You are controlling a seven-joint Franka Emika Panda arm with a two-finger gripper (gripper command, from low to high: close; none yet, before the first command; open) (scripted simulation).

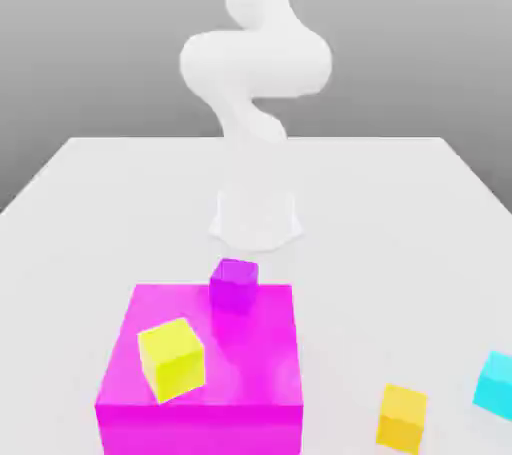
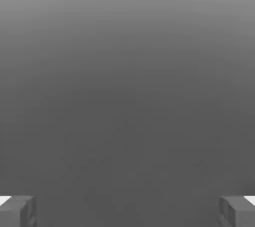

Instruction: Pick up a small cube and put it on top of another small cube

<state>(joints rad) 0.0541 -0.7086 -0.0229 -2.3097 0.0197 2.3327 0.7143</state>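
A yellow-green small cube rests tilted on top of a large magenta block near the front of the exterior view. At the far edge of that block's top stands a purple small cube. An orange-yellow cube and a cyan cube lie on the table at the exterior view's right. In the hand view my gripper is open. Its grey fingertips sit wide apart with nothing between them, against plain grey background.
The white arm rises from its base at the middle of the white table, behind the magenta block. The cyan cube is cut off by the exterior view's right edge.
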